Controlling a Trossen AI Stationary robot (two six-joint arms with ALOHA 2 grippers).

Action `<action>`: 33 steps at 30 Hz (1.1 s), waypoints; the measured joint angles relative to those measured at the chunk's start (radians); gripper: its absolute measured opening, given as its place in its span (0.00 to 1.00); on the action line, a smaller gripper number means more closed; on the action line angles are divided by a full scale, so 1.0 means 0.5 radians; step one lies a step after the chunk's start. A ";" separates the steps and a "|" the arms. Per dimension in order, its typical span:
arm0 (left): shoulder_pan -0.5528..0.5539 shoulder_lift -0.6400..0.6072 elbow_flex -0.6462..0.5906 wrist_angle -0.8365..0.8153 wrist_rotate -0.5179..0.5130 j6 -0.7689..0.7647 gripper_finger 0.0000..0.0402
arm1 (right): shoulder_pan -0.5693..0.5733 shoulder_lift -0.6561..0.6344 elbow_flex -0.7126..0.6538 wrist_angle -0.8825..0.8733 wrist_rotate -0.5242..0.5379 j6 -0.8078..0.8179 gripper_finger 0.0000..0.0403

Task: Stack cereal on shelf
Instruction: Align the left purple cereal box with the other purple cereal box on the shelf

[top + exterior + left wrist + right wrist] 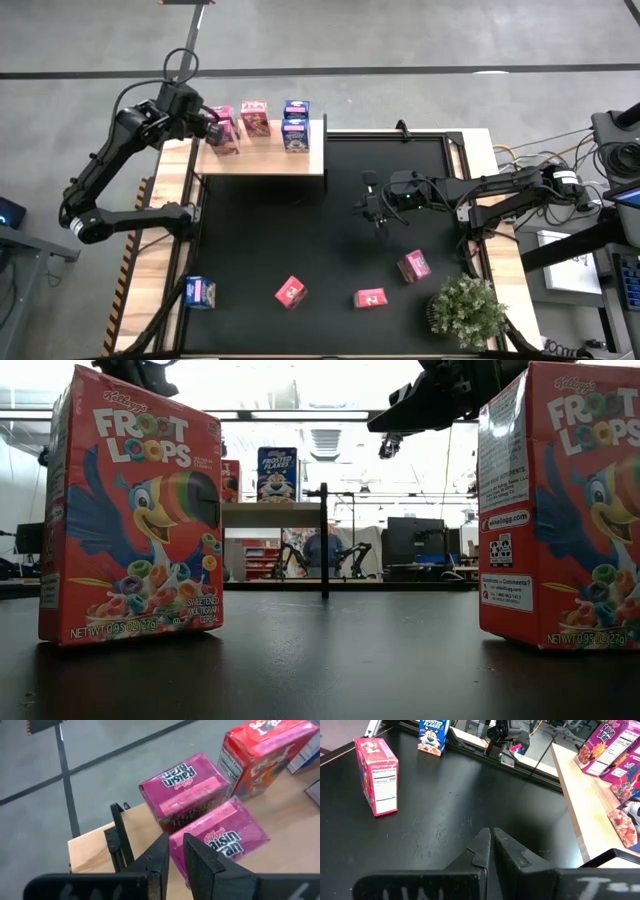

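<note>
Left hand [172, 851] is parked over the shelf [262, 160] by two Raisin Bran boxes [220, 837], fingers nearly together; right hand [490, 842] is held pinched above the worktop [320, 240].

A: What surrounds the table [480, 140]?
B: Grey concrete floor [400, 35] crossed by a dark line [420, 69]; a potted plant [467, 310] at the table's near right corner.

A: And beyond the far edge?
B: A bright hall: ceiling lights [300, 415], desks with monitors [412, 543], a seated person [322, 548].
</note>
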 joint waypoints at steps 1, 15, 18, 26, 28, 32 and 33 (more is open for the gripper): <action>0.000 0.001 -0.003 0.002 0.000 0.000 0.10 | 0.000 0.000 0.000 -0.001 0.000 0.000 0.03; -0.106 0.012 -0.102 0.190 0.219 0.050 0.10 | -0.001 0.000 0.000 0.001 0.001 0.000 0.03; -0.152 0.022 -0.103 0.207 0.219 0.067 0.10 | -0.001 0.000 0.000 0.001 0.001 -0.001 0.03; -0.215 0.108 -0.106 0.296 0.204 0.082 0.10 | -0.001 0.000 0.000 0.001 0.001 0.001 0.03; -0.215 0.125 -0.106 0.299 0.200 0.083 0.10 | -0.001 0.000 0.000 0.001 0.001 0.002 0.03; -0.224 0.132 -0.106 0.298 0.201 0.102 0.10 | -0.001 0.000 0.000 0.001 0.001 0.000 0.03; -0.228 0.132 -0.106 0.297 0.201 0.104 0.10 | -0.001 0.000 0.000 0.001 0.001 0.000 0.03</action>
